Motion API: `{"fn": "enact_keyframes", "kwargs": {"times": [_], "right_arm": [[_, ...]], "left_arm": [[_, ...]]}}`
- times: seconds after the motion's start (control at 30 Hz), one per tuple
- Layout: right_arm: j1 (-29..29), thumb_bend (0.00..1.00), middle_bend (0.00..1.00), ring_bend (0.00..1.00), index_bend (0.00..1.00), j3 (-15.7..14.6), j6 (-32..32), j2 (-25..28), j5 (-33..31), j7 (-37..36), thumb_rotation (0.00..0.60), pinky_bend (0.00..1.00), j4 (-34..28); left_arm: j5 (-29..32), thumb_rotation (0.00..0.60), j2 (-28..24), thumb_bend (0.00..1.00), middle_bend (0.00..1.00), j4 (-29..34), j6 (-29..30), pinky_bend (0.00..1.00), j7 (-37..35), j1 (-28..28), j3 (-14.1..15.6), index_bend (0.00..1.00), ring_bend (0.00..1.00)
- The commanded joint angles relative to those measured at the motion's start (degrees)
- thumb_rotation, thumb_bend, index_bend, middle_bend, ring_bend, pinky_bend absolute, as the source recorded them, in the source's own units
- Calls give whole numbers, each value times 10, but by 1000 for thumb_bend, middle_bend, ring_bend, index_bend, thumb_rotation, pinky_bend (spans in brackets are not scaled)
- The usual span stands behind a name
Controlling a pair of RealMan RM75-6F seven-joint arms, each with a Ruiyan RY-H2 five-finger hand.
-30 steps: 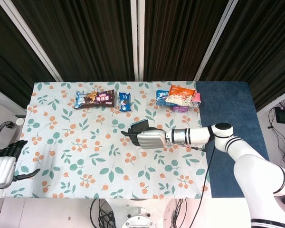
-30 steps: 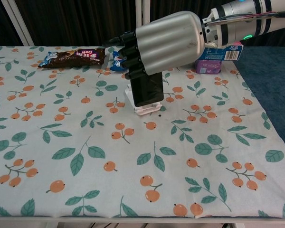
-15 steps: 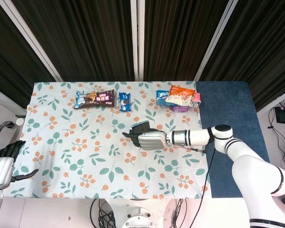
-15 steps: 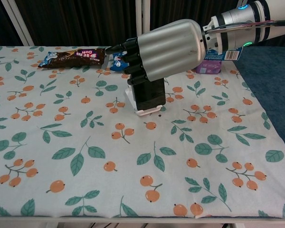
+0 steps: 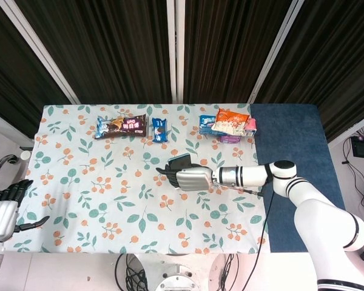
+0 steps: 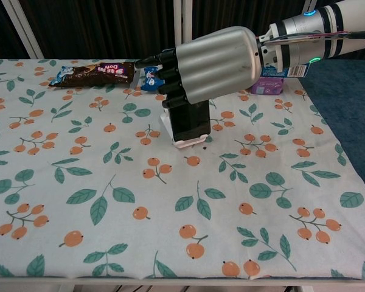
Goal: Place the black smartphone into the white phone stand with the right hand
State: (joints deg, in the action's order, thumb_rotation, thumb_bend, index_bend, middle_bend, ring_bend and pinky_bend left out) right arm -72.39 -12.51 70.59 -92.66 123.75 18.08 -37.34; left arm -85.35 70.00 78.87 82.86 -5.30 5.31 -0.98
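The black smartphone [image 6: 191, 121] is standing nearly upright with its lower edge sitting in the lip of the white phone stand [image 6: 186, 141], so the placing itself looks almost finished. The right hand [image 6: 208, 67] is hanging over the phone's top end, its dark fingers [image 6: 165, 79] curling down around the upper part of the phone; it appears to be grasping it, though the chest view hides the contact behind the silver back of the hand. What seems to be left, in my judgement, is letting go and lifting the hand clear without tipping the phone out of the stand.

Beyond the stand, toward the curtain, a brown chocolate wrapper [image 6: 97, 73] and a small blue snack packet [image 6: 148, 79] are lying well apart from it on the floral tablecloth [image 6: 109, 201]. Behind the stand on the right arm's side, a cluster of snack packs [image 5: 227, 124] is sitting near the cloth's edge. The left hand [image 5: 3, 212] is resting off the near left corner of the table, far from the stand, fingers loosely spread and holding nothing.
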Motion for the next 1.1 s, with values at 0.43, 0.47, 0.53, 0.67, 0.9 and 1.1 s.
{"fn": "enact_keyframes", "kwargs": {"times": [0.43,0.47,0.53,0.67,0.9,1.1], "right_arm": [[-1,219,222,201,448,-4,-2,-4,-10,-4,600,0,4],[-1,218,216,189,426,-5,-3,-4,-10,-4,600,0,3],[-2,211,181,135,304,-5,-9,-3,-13,0,600,0,2],[-1,185,82,27,46,-1,-24,1,-22,15,600,0,-7],[-1,162,0,0,0,4,-48,13,-34,35,600,0,-38],[1,150,0,0,0,14,-37,30,-41,45,600,0,-63]], "left_arm": [[0,335,0,7,112,-3,-2,223,-8,-1,0,118,129],[0,335,0,7,112,-4,-2,223,-8,-1,0,118,129],[0,332,0,7,112,-4,-4,223,-9,0,0,118,129],[0,332,0,7,112,-4,-4,223,-9,0,0,118,129],[0,333,0,7,112,-4,-6,223,-9,1,0,118,129],[1,333,-1,7,112,-3,-6,223,-8,1,-1,118,129]]}}
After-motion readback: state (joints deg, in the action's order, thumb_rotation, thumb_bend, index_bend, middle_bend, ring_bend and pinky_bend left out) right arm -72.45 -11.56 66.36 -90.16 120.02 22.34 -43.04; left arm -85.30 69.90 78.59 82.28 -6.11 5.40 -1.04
